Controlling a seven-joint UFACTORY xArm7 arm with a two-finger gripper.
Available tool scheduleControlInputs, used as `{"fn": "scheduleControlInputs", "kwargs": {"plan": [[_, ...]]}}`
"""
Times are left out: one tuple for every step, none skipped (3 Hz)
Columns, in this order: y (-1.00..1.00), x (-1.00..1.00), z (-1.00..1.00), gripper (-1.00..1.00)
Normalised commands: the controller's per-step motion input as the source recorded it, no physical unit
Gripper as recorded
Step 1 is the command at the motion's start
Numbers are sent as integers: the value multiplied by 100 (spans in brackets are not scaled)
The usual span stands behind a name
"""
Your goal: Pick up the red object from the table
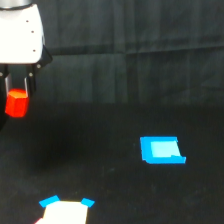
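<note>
White piece with blue tabs (64, 210) nearest, blue piece (161, 150) mid-table (110, 125). Far left: gripper (18, 100) jaws clamped on red object (16, 104), looks clear of surface. Lift phase; next just needs a steady hold

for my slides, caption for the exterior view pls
Tool holding red object above black table, blue piece lying nearby.
</note>
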Motion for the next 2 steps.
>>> {"fn": "scheduleControlInputs", "kwargs": {"plan": [[-19,-38,36,-100],[24,-24,16,-91]]}}
